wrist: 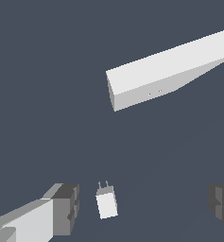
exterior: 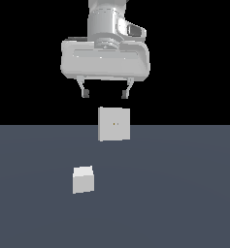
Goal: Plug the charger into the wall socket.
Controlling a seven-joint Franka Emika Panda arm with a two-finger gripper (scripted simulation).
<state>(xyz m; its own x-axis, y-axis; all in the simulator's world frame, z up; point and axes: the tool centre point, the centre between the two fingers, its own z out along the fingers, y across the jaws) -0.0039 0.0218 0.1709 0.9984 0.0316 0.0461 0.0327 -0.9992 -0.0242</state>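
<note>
Exterior view: my fingers (exterior: 105, 93) spread apart, empty, hanging high above desk (exterior: 184, 203). Charger (exterior: 83, 179) lies on desk, well below, toward near edge. Wall socket (exterior: 114, 124) stands upright farther back, holes facing camera. Wrist view shows charger prongs aimed toward socket; likely staged for straight push after grasp.

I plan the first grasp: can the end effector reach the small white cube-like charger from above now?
Probably yes: the open end effector hangs above, and nothing covers the small white cube-like charger on the floor.
</note>
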